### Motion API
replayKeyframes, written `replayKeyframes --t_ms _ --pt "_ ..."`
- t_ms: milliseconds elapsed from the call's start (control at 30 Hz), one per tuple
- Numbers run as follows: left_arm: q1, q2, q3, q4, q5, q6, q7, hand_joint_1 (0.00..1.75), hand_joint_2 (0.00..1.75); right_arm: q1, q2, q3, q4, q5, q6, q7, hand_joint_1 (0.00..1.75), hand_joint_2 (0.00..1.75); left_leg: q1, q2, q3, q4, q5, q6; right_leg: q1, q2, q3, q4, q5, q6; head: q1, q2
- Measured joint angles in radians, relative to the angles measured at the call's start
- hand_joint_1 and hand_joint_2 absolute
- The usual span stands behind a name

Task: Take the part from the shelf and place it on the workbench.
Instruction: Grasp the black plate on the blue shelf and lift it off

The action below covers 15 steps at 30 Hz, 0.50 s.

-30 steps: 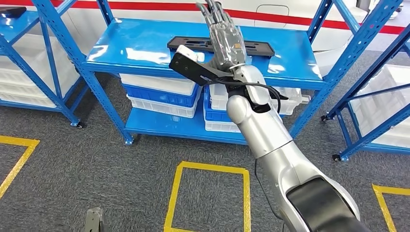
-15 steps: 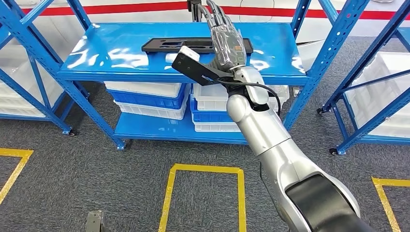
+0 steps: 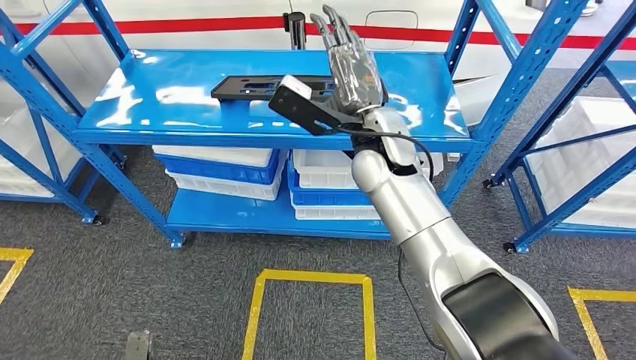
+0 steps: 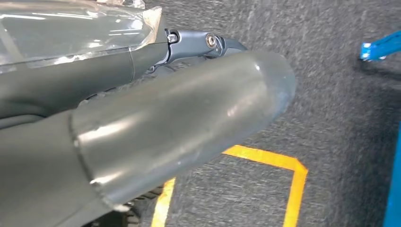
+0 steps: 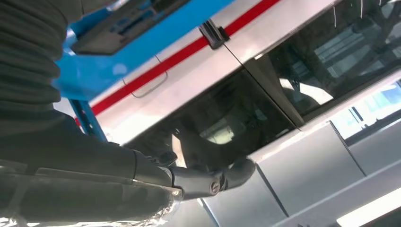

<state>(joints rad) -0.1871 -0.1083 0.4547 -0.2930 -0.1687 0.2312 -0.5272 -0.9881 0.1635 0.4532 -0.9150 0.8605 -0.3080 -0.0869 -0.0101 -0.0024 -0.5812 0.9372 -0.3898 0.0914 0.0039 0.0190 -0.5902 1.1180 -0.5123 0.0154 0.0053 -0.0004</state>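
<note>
Grey carpet marked with yellow tape squares (image 3: 311, 304) spreads below a blue steel shelf rack (image 3: 172, 124) across the upper frame, white and blue bins (image 3: 225, 166) stacked beneath. On its top shelf lies the part (image 3: 247, 88), a long flat black plate with cut-outs. The right hand (image 3: 351, 67) is raised over its right end, fingers (image 3: 330, 30) extended, apart, holding nothing. The left hand (image 4: 94, 118) fills its wrist view; its state cannot be told.

Blue steel shelving (image 3: 480, 82) holding white and blue bins (image 3: 225, 169) stands on grey carpet (image 3: 112, 285) marked with yellow tape (image 3: 259, 304).
</note>
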Motion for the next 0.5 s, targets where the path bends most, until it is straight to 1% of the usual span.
replayKeyframes --t_ms 33,67,100,133,167,200,233,267,300,333,367,400,433,467,500 --pt "-0.002 -0.001 0.0 0.0 0.0 0.0 0.0 0.0 0.0 -0.002 -0.001 0.0 0.002 -0.002 -0.001 -0.002 0.0 1.75 0.003 0.0 0.005 -0.001 -0.006 -0.005 -0.003 -0.001 -0.043 0.061 -0.017 0.004 0.001 0.0" --pt "-0.002 -0.002 0.0 0.001 0.0 0.0 0.0 0.0 0.0 0.0 -0.002 0.0 0.005 -0.003 -0.003 -0.004 0.0 1.75 0.007 0.001 0.01 0.0 -0.014 -0.012 -0.008 -0.002 -0.084 0.112 -0.033 0.008 0.001 0.0" --pt "-0.001 -0.003 0.0 0.001 0.0 0.0 0.0 0.0 0.0 0.003 -0.003 0.0 0.008 -0.003 -0.003 -0.004 0.0 1.75 0.011 0.0 0.016 0.001 -0.022 -0.021 -0.014 -0.004 -0.113 0.137 -0.038 0.016 0.001 0.0" --pt "0.0 -0.005 0.0 0.002 0.0 0.0 0.0 0.0 0.0 0.007 -0.005 0.0 0.011 -0.004 -0.004 -0.004 0.0 1.75 0.016 0.0 0.024 0.004 -0.031 -0.03 -0.021 -0.006 -0.125 0.126 -0.025 0.028 0.001 0.0" --pt "0.001 -0.006 0.0 0.003 0.0 0.0 0.0 0.0 0.0 0.009 -0.006 0.0 0.013 -0.004 -0.004 -0.004 0.0 1.75 0.023 0.0 0.032 0.009 -0.042 -0.04 -0.029 -0.009 -0.119 0.079 0.007 0.042 0.001 0.0" --pt "0.001 -0.007 0.0 0.004 0.0 0.0 0.0 0.0 0.0 0.01 -0.007 0.0 0.015 -0.004 -0.005 -0.004 0.0 1.75 0.029 -0.001 0.041 0.016 -0.055 -0.05 -0.037 -0.015 -0.099 0.007 0.052 0.062 0.001 0.0" --pt "0.001 -0.007 0.0 0.004 0.0 0.0 0.0 0.0 0.0 0.011 -0.009 0.0 0.016 -0.004 -0.007 -0.003 0.0 1.75 0.034 -0.001 0.048 0.025 -0.068 -0.061 -0.04 -0.02 -0.082 -0.054 0.084 0.075 0.002 0.0" --pt "0.0 -0.008 0.0 0.004 0.0 -0.001 -0.001 0.0 0.0 0.011 -0.01 0.001 0.017 -0.004 -0.008 -0.003 0.0 1.75 0.035 -0.001 0.05 0.033 -0.081 -0.072 -0.039 -0.025 -0.066 -0.095 0.101 0.072 0.004 0.0" --pt "0.0 -0.008 0.0 0.004 0.0 -0.002 -0.002 0.0 0.0 0.011 -0.011 0.001 0.019 -0.003 -0.01 -0.002 0.0 1.75 0.035 0.0 0.051 0.04 -0.092 -0.081 -0.037 -0.027 -0.059 -0.113 0.107 0.061 0.004 0.0" --pt "0.0 -0.008 0.0 0.004 0.001 -0.003 -0.002 0.0 0.0 0.013 -0.011 0.001 0.02 -0.003 -0.012 -0.001 0.0 1.75 0.034 0.002 0.052 0.044 -0.098 -0.087 -0.032 -0.027 -0.058 -0.107 0.098 0.041 0.002 0.0" --pt "0.0 -0.009 0.0 0.004 0.001 -0.004 -0.003 0.0 0.0 0.013 -0.009 0.001 0.021 -0.002 -0.013 -0.001 0.0 1.75 0.035 0.003 0.053 0.048 -0.102 -0.092 -0.032 -0.025 -0.052 -0.105 0.097 0.024 0.001 0.0" --pt "-0.001 -0.01 0.0 0.004 0.001 -0.006 -0.004 0.0 0.0 0.013 -0.008 0.001 0.021 -0.002 -0.013 0.0 0.0 1.75 0.037 0.004 0.049 0.059 -0.102 -0.095 -0.034 -0.022 -0.048 -0.105 0.096 0.015 -0.002 0.0" --pt "-0.002 -0.011 0.0 0.004 0.001 -0.007 -0.004 0.0 0.0 0.012 -0.008 0.001 0.021 -0.002 -0.013 0.0 0.0 1.75 0.039 0.005 0.036 0.086 -0.1 -0.097 -0.036 -0.02 -0.041 -0.105 0.092 0.007 -0.003 0.0" --pt "-0.004 -0.011 0.0 0.004 0.001 -0.008 -0.005 0.0 0.0 0.01 -0.006 0.001 0.021 -0.002 -0.013 -0.001 0.0 1.75 0.041 0.005 0.008 0.131 -0.102 -0.1 -0.037 -0.017 -0.033 -0.106 0.087 0.0 -0.005 0.0" --pt "-0.005 -0.011 0.0 0.004 0.001 -0.008 -0.005 0.0 0.0 0.01 -0.004 0.001 0.021 -0.002 -0.014 -0.001 0.0 1.75 0.042 0.005 -0.032 0.193 -0.113 -0.104 -0.037 -0.015 -0.027 -0.107 0.08 -0.008 -0.007 0.0"
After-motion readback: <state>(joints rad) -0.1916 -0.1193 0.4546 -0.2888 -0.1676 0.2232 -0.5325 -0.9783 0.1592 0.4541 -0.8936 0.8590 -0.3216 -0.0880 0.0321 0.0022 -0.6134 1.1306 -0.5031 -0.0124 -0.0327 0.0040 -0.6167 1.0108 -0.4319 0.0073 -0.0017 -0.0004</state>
